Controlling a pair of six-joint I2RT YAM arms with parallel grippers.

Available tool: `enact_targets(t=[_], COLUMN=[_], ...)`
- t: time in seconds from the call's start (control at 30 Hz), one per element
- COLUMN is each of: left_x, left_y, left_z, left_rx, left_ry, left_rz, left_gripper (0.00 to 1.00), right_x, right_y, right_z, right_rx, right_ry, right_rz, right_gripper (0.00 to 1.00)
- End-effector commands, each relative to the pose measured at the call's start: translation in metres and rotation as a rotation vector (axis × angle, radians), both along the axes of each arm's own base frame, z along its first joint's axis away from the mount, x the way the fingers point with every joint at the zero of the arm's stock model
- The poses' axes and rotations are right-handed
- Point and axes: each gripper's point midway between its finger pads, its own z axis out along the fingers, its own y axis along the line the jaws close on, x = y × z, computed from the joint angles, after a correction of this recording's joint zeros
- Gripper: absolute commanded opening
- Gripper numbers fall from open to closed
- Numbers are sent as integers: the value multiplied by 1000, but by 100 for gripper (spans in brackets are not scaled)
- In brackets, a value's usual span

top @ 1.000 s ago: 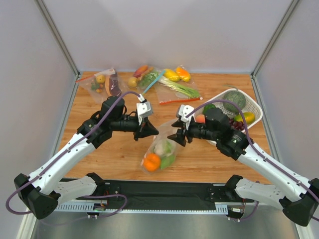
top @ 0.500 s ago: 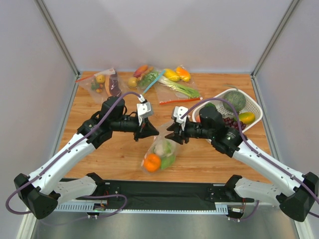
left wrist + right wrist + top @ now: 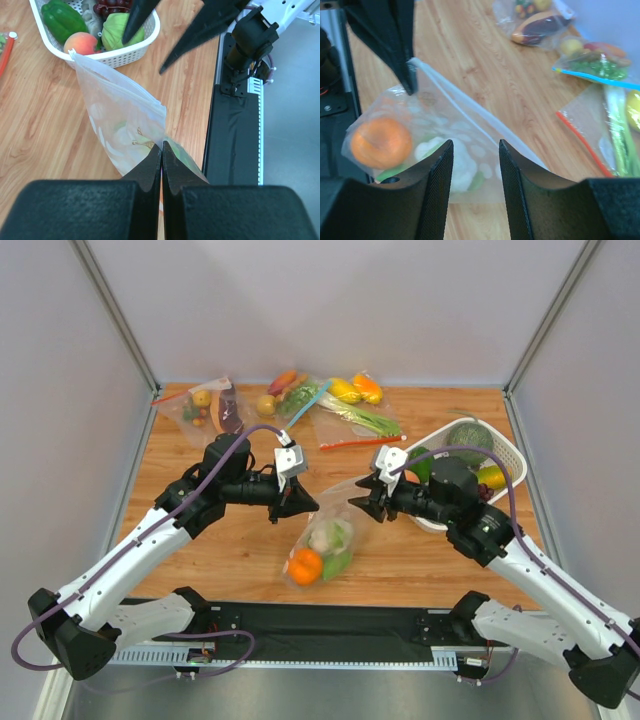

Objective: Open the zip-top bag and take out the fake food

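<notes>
The zip-top bag [image 3: 327, 530] is clear with pale dots and sits mid-table, its upper edge lifted. Inside are the orange [image 3: 305, 565], the white cauliflower [image 3: 322, 537] and the green piece [image 3: 339, 562]. My left gripper [image 3: 298, 503] is shut on the bag's edge at the left end of the whitish zip strip [image 3: 465, 105], as the left wrist view [image 3: 162, 146] shows. My right gripper [image 3: 362, 503] is open beside the bag's right upper corner. In the right wrist view [image 3: 475, 145] the bag [image 3: 445, 145], orange [image 3: 381, 141] and cauliflower [image 3: 457, 157] lie beyond the open jaws.
A white basket [image 3: 509, 454] with a green pepper, a peach, grapes and a melon stands at the right; it also shows in the left wrist view [image 3: 125, 54]. Several other filled bags [image 3: 350, 412] lie along the back edge, one near the back left [image 3: 205, 408].
My right gripper moved left toward the bag, then drew back to the right and slightly up. My left gripper has kept its hold without moving.
</notes>
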Motion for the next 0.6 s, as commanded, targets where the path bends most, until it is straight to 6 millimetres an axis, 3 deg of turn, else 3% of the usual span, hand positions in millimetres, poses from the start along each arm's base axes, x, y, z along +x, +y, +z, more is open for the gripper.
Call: enact_targets(t=[0.0,0.13,0.27,0.4,0.57], left_x=[-6,-7,-8,-9,-9], left_y=[-1,-2,-2,-2,-2], left_z=[18,17,18,18,19], left_rx=[-50,-49,-51,-53,-53], left_ry=[-77,-76,-76,-78,-78], left_rz=[-44,-50,-53,-56,-59], left_gripper=[0,0,0,0,0], right_x=[23,38,53,67,70], right_y=[-17,-20,-15,-7,1], right_z=[20,41,45,33,13], right_rx=[32,49,36,8,-26], right_ry=[-46,-71,-76,-41,6], right_rz=[-113,-129,-126,-99,-64], right_gripper=[44,45,45,45,45])
